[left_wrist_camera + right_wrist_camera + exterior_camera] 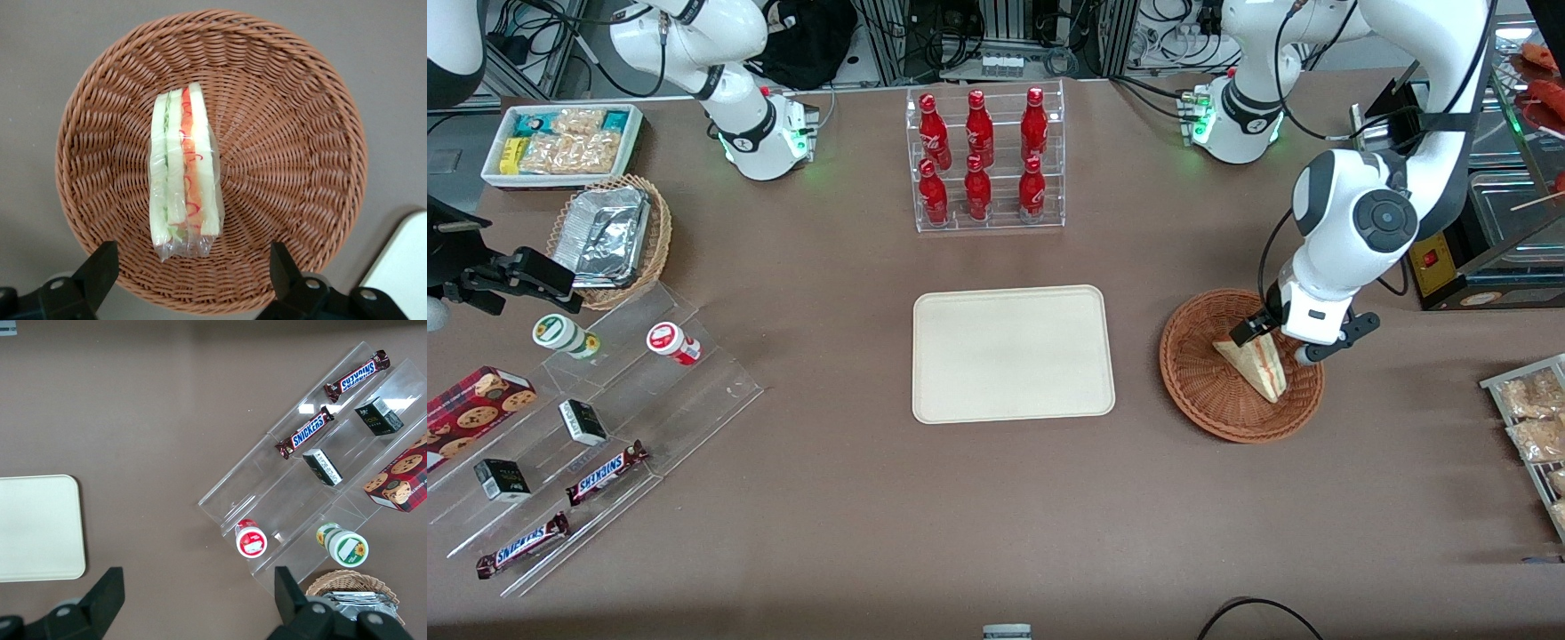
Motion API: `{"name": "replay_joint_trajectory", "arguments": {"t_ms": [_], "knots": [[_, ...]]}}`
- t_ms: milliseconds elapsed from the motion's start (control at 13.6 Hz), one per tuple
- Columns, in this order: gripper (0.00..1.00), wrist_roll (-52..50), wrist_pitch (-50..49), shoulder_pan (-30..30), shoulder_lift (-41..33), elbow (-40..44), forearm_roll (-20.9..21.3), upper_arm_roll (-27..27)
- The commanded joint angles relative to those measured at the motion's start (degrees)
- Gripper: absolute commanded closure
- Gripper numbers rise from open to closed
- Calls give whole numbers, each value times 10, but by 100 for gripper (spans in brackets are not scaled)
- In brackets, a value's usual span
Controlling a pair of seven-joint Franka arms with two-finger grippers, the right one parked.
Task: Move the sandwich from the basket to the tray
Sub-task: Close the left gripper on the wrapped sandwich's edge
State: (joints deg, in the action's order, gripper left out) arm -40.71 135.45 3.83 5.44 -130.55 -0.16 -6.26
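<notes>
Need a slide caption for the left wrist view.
Open gripper above plastic-wrapped triangular sandwich lying in round reddish-brown wicker basket.

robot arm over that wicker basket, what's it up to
The left arm's gripper hangs open over the reddish-brown basket, lined up above the wrapped sandwich lying inside. Nothing is grasped yet. The cream tray beside the basket is bare, so the sandwich has not been moved over.

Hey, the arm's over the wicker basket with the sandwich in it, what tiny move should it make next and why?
Probably lower straight down. The gripper hangs above the basket with its fingers spread open, holding nothing. The sandwich lies in the basket, between the lines of the two fingers, so descending should bring them to either side of it before closing. The tray is bare.
</notes>
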Motion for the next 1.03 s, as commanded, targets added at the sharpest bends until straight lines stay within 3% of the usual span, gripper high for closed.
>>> {"name": "replay_joint_trajectory", "arguments": {"t_ms": [0,590,664,959], "knots": [[0,-53,18,0,15,-5,0,2],[0,-125,49,-4,58,-4,0,5],[4,-131,49,-4,58,-4,0,5],[74,-155,47,-4,57,-7,0,5]]}}
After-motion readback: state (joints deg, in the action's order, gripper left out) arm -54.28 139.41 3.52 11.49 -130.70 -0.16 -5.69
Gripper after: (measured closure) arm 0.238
